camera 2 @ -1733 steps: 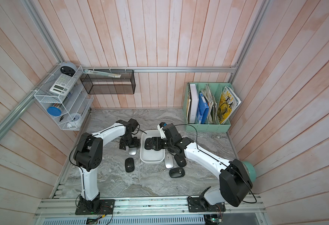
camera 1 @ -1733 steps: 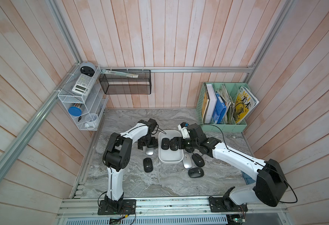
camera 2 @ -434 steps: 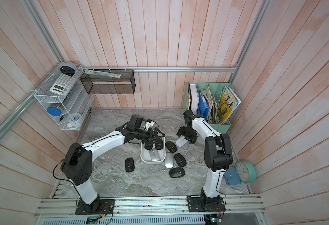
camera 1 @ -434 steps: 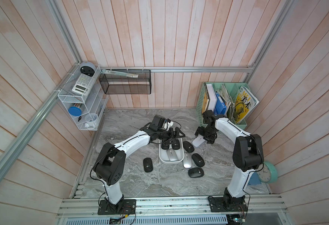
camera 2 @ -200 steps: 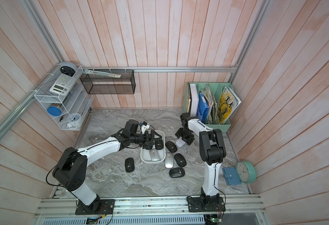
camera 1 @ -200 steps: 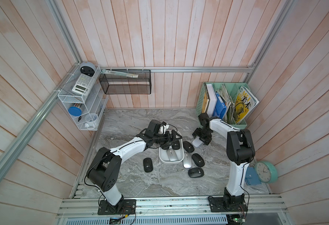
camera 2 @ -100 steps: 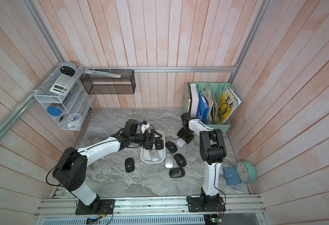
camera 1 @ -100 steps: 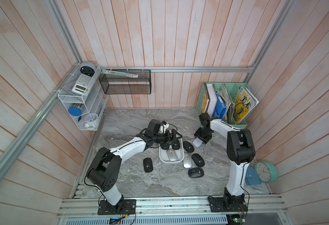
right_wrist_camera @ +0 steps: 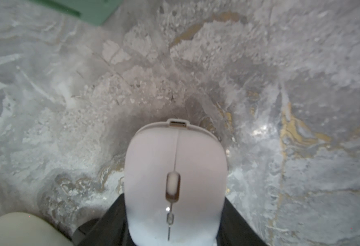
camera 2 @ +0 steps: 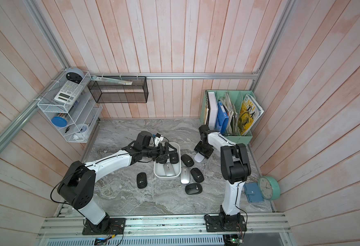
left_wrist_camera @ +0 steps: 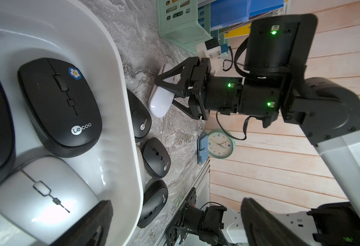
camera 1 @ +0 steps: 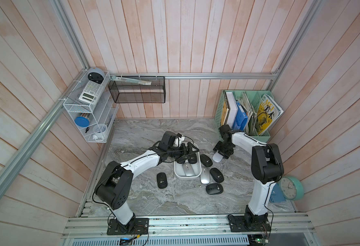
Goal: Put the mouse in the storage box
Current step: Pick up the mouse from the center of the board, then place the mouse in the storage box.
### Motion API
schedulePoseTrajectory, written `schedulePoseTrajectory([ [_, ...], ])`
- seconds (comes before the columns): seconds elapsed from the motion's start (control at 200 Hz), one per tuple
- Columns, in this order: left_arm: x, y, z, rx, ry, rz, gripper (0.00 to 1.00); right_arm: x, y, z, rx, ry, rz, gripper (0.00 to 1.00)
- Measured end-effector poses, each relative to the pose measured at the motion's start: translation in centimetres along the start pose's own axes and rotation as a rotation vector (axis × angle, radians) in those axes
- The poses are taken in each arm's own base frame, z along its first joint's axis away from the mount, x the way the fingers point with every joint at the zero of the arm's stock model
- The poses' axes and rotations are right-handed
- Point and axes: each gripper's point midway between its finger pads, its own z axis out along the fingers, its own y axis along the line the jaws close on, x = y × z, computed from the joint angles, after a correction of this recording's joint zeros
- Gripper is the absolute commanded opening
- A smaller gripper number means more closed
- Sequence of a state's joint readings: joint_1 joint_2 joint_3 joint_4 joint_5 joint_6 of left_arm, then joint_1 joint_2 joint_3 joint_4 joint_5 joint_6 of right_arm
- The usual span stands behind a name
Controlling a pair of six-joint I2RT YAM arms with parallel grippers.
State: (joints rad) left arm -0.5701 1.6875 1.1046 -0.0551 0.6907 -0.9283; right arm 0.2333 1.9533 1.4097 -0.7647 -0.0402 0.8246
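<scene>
Right gripper (camera 1: 222, 153): closed on flanks of white mouse (camera 1: 217, 158)
White mouse: on table (camera 1: 153, 132); 3 o'clock of storage box (camera 1: 187, 178)
Left gripper (camera 1: 187, 153): spread wide, empty; above box's 12 o'clock end

left end effector (camera 1: 190, 152) over storage box (camera 1: 187, 178), black mice (camera 1: 206, 160) flanking

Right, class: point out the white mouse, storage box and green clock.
white mouse (camera 1: 217, 158): a top view, its shell.
storage box (camera 1: 187, 178): a top view, near rim.
green clock (camera 1: 289, 187): a top view, dial.
</scene>
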Motion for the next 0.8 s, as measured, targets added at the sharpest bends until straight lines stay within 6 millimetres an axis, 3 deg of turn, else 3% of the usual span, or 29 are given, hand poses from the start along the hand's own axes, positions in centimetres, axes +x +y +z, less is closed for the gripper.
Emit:
schedulePoseTrajectory([
  [0.39,-0.3,0.9,-0.5,-0.037,-0.011,-0.032,1.00,0.5,0.3,-4.3,-0.036,-0.075,-0.148,0.37],
  [0.65,-2.3,3.4,-3.3,-0.109,-0.075,-0.118,1.00,2.7,2.4,-7.5,-0.102,-0.091,-0.260,0.37],
  [0.8,-3.4,5.4,-5.1,-0.178,-0.125,-0.176,1.00,5.3,5.4,-9.6,-0.158,-0.111,-0.363,0.37],
])
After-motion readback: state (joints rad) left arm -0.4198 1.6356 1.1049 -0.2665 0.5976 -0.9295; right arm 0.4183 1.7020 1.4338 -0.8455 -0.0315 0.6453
